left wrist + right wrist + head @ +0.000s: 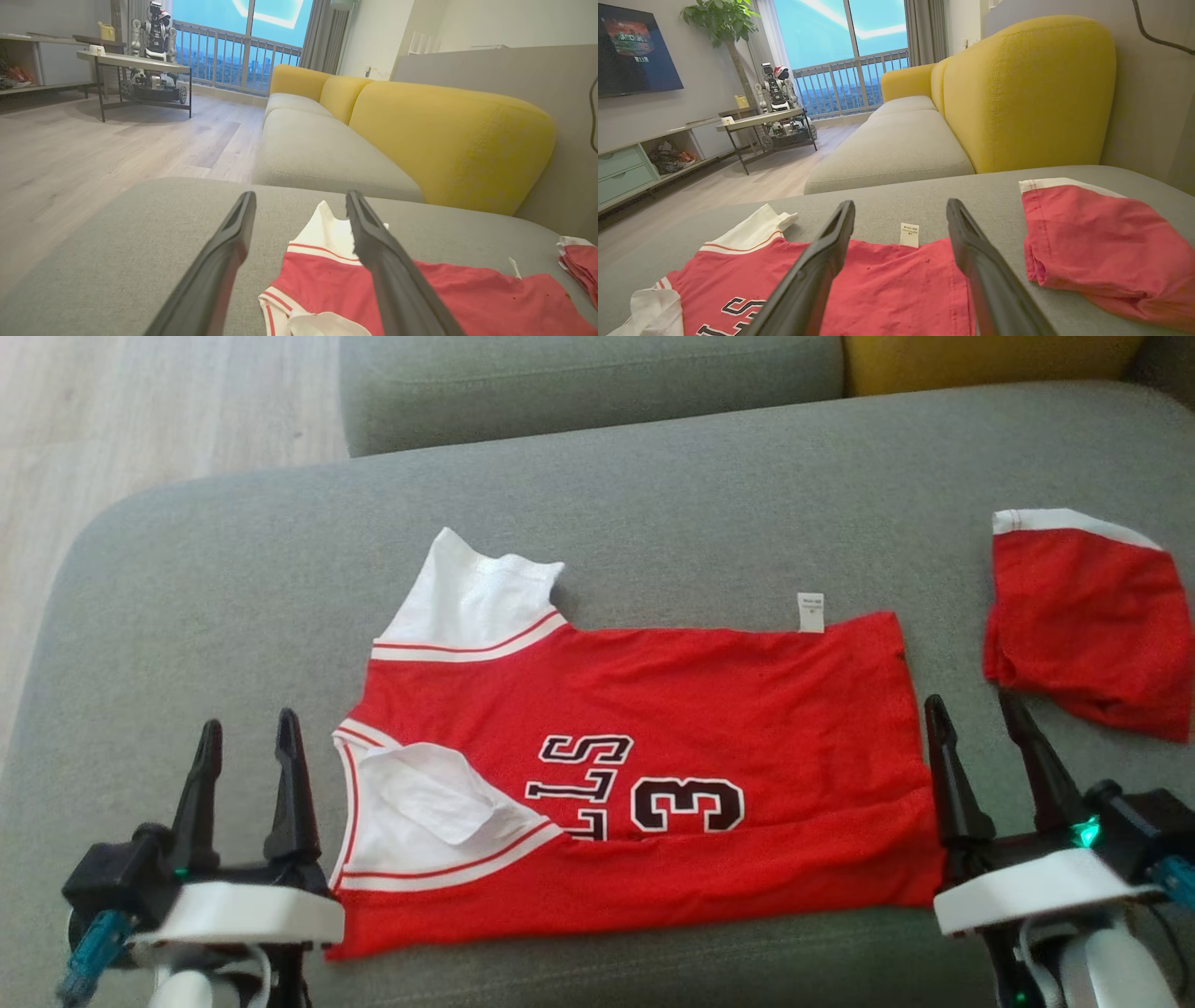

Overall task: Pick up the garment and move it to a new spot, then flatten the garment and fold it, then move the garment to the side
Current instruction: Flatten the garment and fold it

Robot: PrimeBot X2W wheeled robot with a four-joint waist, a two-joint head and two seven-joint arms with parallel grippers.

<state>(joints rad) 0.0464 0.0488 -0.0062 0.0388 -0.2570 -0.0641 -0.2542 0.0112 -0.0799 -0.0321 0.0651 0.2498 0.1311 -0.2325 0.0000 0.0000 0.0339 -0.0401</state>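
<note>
Grey sofa seat point(653, 504) carries everything. Nearest, the left gripper point(250, 723) and right gripper point(971, 702) stand open and empty, just beside either end of one red jersey point(709, 709), which lies folded, with white sleeves and black lettering. One pair of folded red shorts point(1083, 616) lies beyond the jersey's right end.

Left pincer point(249, 721) is sitting low, its two dark fingers point(291, 775) standing wide apart and pointing forward. Right pincer point(971, 700) is mirroring it, fingers gaping just as wide, pale wrists point(243, 915) trailing directly behind each pincer.
</note>
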